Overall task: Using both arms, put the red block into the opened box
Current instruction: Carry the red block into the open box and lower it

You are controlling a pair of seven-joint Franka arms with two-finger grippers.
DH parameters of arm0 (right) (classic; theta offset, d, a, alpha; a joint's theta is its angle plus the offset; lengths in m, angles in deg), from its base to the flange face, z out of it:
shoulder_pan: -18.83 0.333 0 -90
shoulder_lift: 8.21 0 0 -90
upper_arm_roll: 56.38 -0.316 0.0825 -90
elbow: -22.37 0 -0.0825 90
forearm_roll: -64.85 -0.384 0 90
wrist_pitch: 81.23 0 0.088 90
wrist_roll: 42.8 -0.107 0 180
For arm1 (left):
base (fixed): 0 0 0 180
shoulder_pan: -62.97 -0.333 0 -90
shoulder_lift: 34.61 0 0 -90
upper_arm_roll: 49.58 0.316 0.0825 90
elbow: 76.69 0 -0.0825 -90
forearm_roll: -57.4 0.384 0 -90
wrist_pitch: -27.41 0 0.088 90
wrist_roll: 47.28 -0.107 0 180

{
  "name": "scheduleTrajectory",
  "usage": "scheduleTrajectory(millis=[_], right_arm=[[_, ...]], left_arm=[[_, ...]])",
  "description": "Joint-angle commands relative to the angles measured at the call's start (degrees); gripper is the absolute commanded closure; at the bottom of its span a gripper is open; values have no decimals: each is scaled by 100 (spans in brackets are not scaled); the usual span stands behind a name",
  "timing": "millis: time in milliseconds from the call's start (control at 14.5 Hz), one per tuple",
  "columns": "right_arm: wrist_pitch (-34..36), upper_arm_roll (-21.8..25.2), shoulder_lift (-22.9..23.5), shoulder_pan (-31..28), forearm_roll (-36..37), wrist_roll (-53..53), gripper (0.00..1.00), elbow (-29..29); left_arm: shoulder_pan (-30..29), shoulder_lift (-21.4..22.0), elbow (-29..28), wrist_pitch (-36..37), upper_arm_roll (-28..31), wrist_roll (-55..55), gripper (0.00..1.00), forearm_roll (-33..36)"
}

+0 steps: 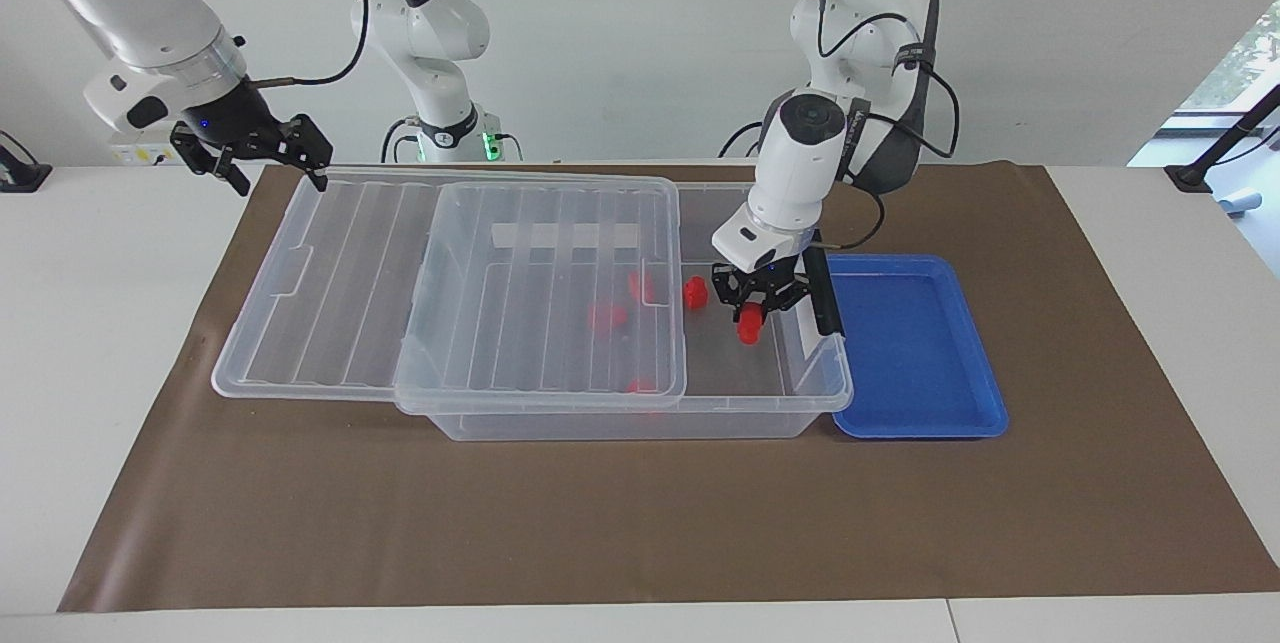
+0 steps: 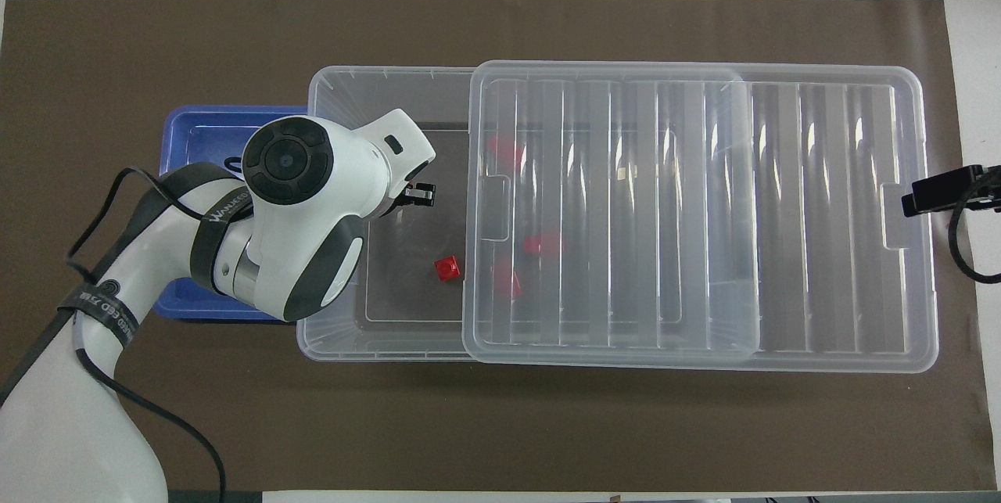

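Facing view: left gripper [image 1: 752,308] up over the uncovered end of the box [image 1: 640,418], fingers clamped on a red block [image 1: 749,327] that hangs from the tips above the box floor. Lid [image 1: 350,288] slid partway off toward the right arm's end of the table, overhanging the box there. Another red block [image 1: 695,293] lying on the bare box floor, more red blocks blurred under the lid. Black clip handle [image 1: 821,291] on the box end next to the blue tray [image 1: 915,423], tray just beside the box on the brown mat [image 1: 640,523]. Right gripper [image 1: 262,148] with fingers spread wide, holding nothing, by the middle of the lid's outer end. Overhead view: left gripper [image 2: 418,192] mostly hidden under its own white wrist, over the open end of the box [image 2: 336,346]; held block not visible here. One loose red block [image 2: 447,268] on the floor just beside the lid [image 2: 829,354] edge. Right gripper [image 2: 942,192] at the lid's end tab.
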Motion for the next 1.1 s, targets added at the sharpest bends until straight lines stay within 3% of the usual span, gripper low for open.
scheduleTrajectory(millis=[0,206,482,551,619,688,1032], right_arm=[[-37,247,4,440,236,-57,0,-55],[-29,688,154,794,343,-66,0,-29],[33,856,242,1067,343,-66,0,24],[33,856,224,1067,343,-66,0,24],[42,856,216,1067,343,-66,0,24],[24,856,233,1067,343,-66,0,41],[95,891,321,1164,334,-145,0,129]], left_arm=[[191,-250,-69,-268,87,226,100,152],[280,-628,-86,-566,96,252,100,310],[236,-665,-139,-699,96,305,100,319],[210,-665,-122,-707,96,305,62,319],[201,-665,-122,-716,96,297,9,319],[183,-638,-122,-655,104,279,0,319],[183,-244,-122,-217,96,314,0,319]])
